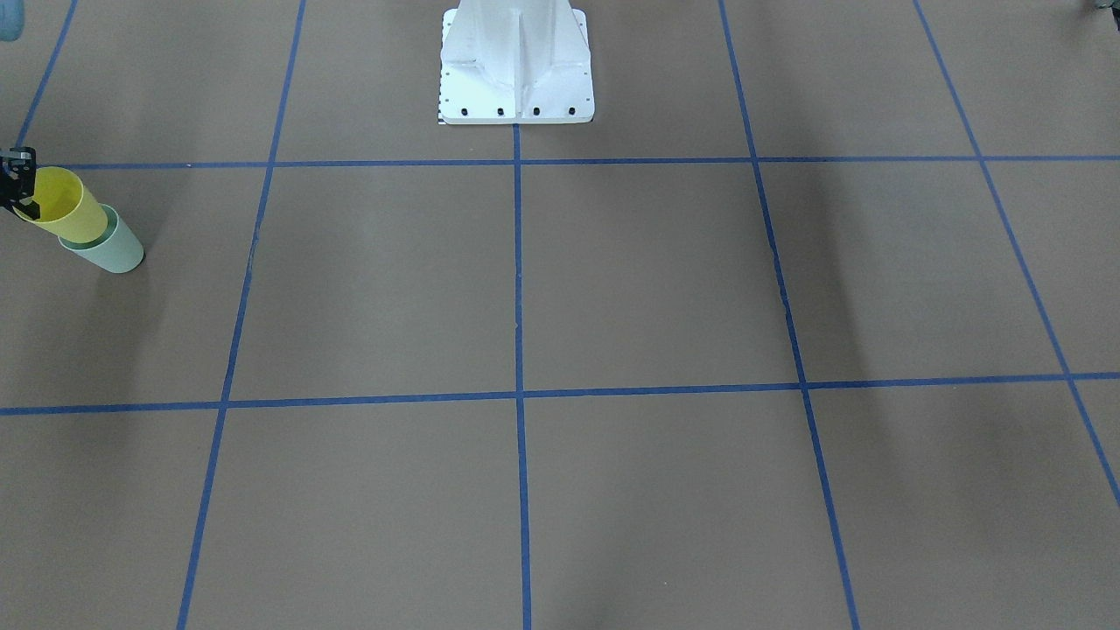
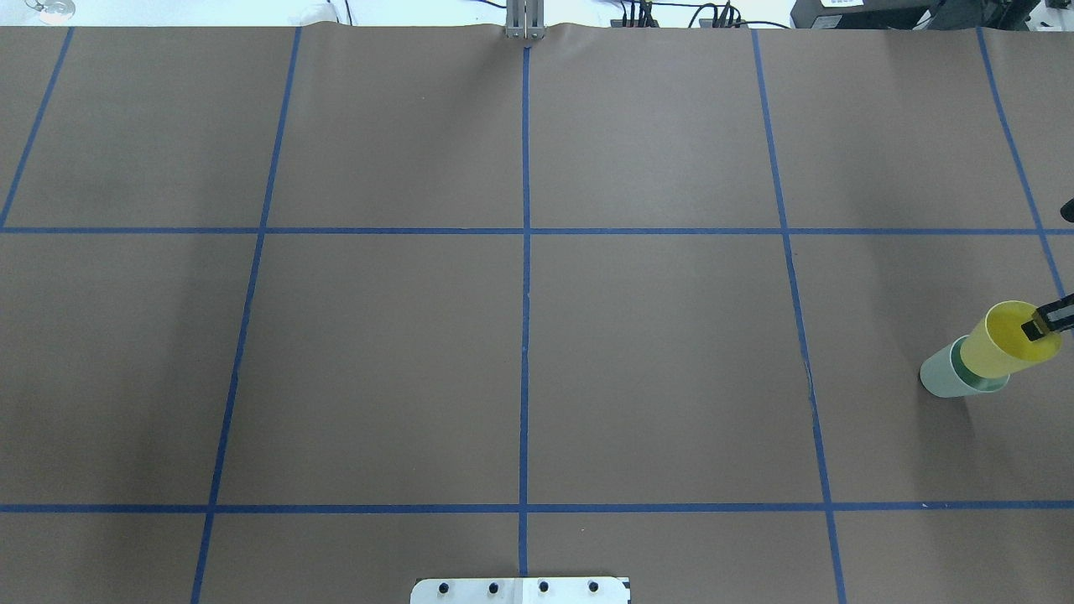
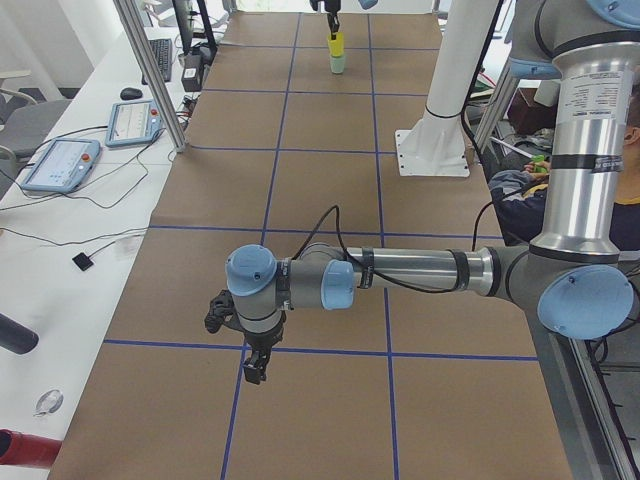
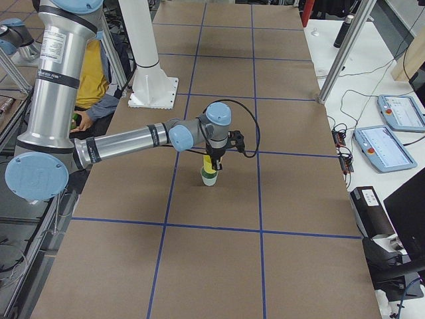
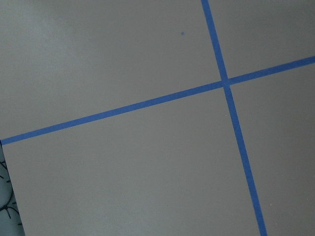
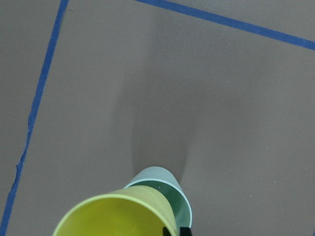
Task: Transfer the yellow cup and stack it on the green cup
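Exterior left view: near, left gripper [image 3: 252,372] hangs low over table [image 3: 330,200]; can't tell if open or closed. Far end, right gripper [image 2: 1045,321] pinches rim of yellow cup [image 2: 998,352]. Yellow cup about upright, its bottom inside green cup [image 2: 941,377], which stands on table.

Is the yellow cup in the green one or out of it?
Partly in: the yellow cup has its base inside the green cup, the right gripper pinching its rim.
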